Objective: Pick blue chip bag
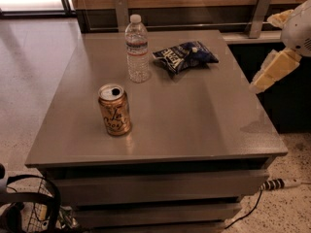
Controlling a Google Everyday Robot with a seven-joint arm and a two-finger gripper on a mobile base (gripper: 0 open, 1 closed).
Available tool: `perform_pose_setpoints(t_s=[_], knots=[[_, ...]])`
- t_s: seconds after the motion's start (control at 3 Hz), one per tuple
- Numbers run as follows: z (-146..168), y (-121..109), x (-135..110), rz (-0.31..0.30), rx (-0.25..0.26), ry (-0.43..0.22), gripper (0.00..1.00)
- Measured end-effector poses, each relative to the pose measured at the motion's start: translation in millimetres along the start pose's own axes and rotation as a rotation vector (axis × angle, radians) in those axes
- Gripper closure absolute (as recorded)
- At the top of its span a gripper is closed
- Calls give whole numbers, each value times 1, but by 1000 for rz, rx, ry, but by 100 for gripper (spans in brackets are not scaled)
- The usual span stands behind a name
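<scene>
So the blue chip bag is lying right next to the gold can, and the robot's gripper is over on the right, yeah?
Not quite. The camera view shows the blue chip bag lying next to the clear water bottle; the gold can stands apart, nearer the front of the table. The gripper is over on the right, yes.

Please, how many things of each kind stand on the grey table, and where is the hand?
Gold aluminium drink can: 1
Clear plastic water bottle: 1
Dark blue foil chip bag: 1
Total: 3
Cream hand: beyond the grey table, at its right edge.
</scene>
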State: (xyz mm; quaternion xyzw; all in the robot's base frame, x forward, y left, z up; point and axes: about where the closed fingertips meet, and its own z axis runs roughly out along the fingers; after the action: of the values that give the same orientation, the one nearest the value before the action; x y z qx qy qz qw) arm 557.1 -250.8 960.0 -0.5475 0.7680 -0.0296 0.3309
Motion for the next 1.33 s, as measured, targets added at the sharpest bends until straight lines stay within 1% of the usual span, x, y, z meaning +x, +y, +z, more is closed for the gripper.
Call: perform_pose_setpoints(t_s=[0.33,0.67,1.0,1.33], knots=[[0,0,0,0,-1,0,0],[18,-6,-6,-18,-16,-23,0],[82,-31,-37,-106,-64,-135,0],[131,-50,-64,-180,-98,-226,0]])
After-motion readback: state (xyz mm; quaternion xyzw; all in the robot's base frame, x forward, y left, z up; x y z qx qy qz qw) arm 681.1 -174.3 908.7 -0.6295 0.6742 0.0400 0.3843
